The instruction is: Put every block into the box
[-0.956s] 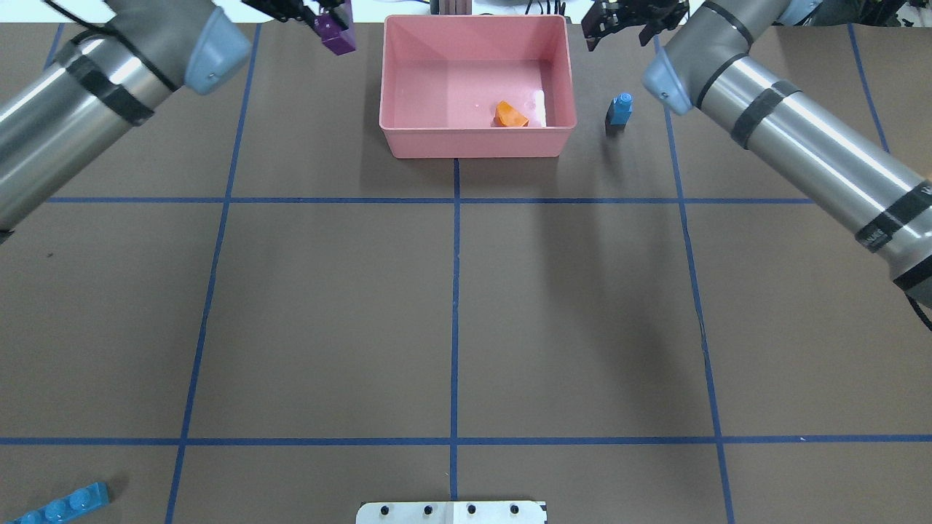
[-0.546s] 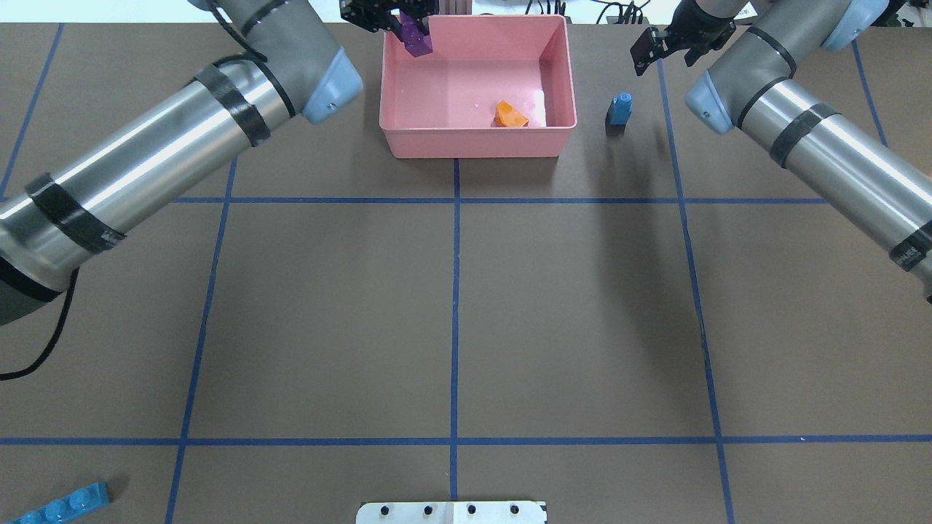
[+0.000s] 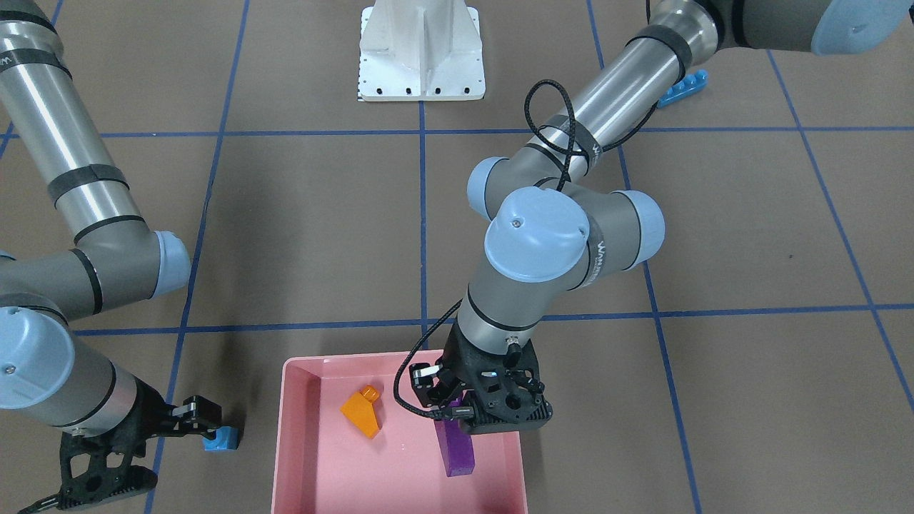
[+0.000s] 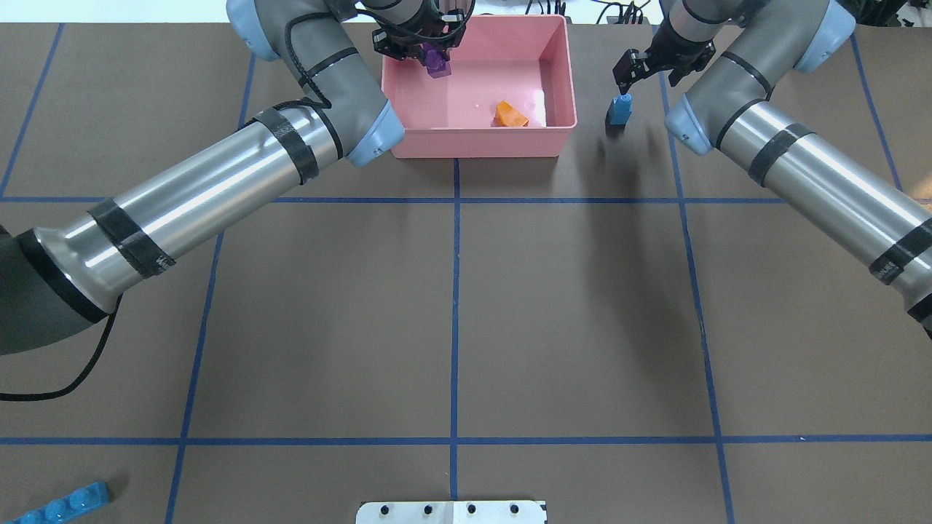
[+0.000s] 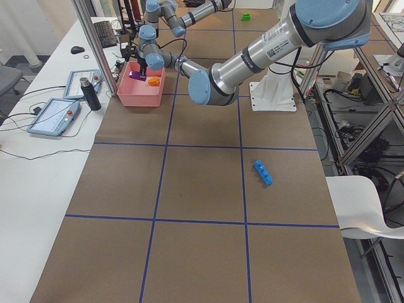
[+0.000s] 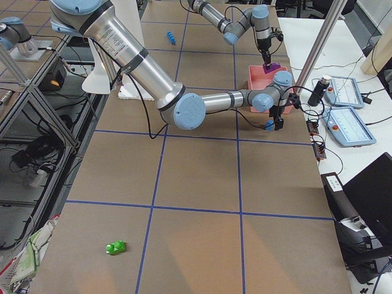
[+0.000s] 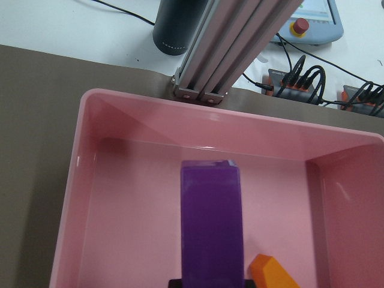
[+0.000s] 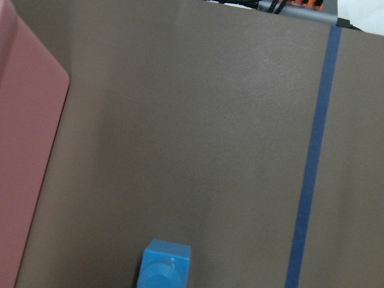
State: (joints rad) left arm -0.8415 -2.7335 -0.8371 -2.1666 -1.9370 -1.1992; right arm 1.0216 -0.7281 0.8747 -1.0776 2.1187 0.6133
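Left arm and right arm are both sporting silver tubes, black tape bands, grey joints, pale-blue caps; a black cable is looping just behind the left hand.

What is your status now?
Left hand shut on purple block, over pink box. Right hand open beside small blue cube. Orange block in box. No obstruction.

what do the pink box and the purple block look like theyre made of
Pink box: probably moulded plastic, smooth and semi-glossy, judging by the pale light streaks on its floor, the rounded corners and the even colour.
Purple block: likely hard plastic with a slight sheen, going by its flat faces, crisp edges and uniform colour.
Looks alone cannot confirm either.
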